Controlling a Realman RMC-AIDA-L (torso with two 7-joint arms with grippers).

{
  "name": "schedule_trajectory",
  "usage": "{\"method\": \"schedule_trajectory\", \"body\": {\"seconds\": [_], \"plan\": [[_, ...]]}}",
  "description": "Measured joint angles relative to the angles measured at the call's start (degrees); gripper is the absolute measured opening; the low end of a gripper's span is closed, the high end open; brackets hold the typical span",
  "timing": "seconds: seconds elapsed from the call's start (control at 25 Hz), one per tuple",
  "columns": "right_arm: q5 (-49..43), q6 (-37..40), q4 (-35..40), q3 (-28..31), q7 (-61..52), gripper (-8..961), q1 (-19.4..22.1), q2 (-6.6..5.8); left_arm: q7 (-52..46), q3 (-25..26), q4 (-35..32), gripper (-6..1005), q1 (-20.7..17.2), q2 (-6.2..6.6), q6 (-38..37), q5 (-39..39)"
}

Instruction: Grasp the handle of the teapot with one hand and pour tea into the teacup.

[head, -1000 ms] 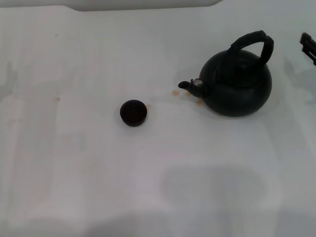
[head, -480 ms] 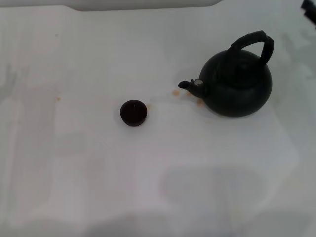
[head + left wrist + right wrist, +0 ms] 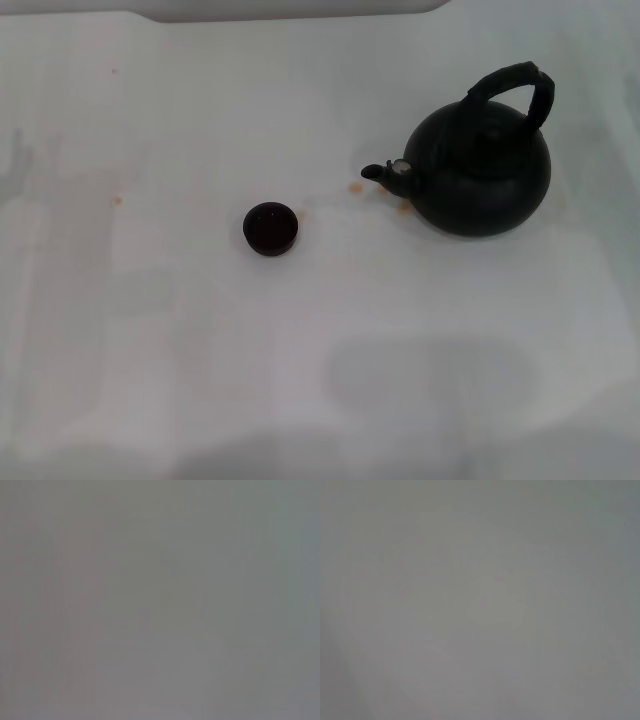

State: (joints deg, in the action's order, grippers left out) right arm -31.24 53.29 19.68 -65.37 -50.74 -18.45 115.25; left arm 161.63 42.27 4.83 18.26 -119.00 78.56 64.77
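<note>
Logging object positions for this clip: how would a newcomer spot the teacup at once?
Start at the teapot on the white table's right side. Its spout points left toward the teacup, standing apart: a tiny, round, black, handleless bowl.

From my remote station, the head camera looks forward and steeply down on the white table (image 3: 150,350), from far enough off to take in the teapot (image 3: 480,175) at right and the teacup (image 3: 270,228) near centre. Both wrist cameras return only a flat grey field, so I cannot tell what ground they share with it.
</note>
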Motion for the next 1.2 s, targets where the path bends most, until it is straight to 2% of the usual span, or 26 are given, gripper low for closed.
{"method": "schedule_trajectory", "body": {"seconds": [1.2], "plan": [[1.54,3.22,-3.14,0.54,1.80,574,-0.18,0.19,0.00,-0.25,0.45,862,-0.06,-0.18,-0.43,-0.44]]}}
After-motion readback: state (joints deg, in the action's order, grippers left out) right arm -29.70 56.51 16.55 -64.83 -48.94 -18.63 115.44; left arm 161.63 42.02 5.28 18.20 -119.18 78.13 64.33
